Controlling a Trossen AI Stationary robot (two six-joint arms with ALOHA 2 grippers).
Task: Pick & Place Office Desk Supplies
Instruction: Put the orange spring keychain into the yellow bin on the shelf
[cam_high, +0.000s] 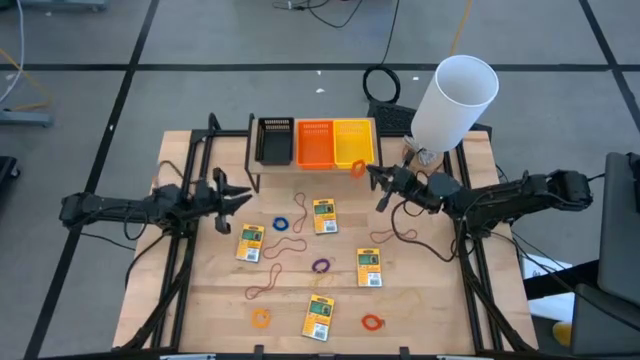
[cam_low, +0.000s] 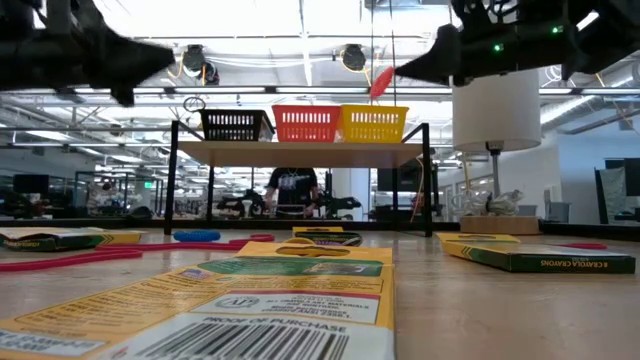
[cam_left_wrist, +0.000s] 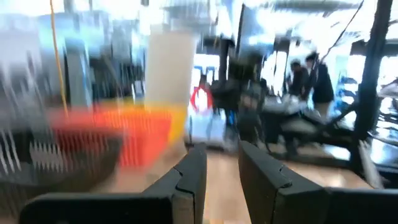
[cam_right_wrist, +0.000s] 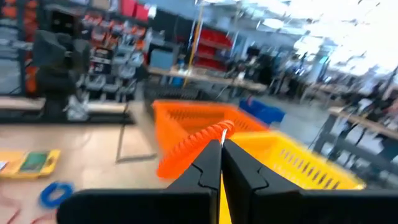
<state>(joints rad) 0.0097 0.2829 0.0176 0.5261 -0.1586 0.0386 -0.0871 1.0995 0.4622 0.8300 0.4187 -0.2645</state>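
Orange rubber band (cam_right_wrist: 189, 146) pinched in right end effector (cam_right_wrist: 221, 144) (beside yellow bin (cam_right_wrist: 292, 163))

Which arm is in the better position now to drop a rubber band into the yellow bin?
The right. Its gripper is shut on an orange rubber band and hangs beside the yellow bin. The left gripper is open, holds nothing and is nearer the black bin.

I see a wooden counter (cam_high: 420, 320). On a raised shelf (cam_low: 300, 150) at its far edge stand three bins, touching: black (cam_high: 274, 142), orange (cam_high: 314, 143), yellow (cam_high: 352, 142). A big white cylinder (cam_high: 455, 100) stands beside them. Beyond, blurred, perhaps a person (cam_low: 291, 190).
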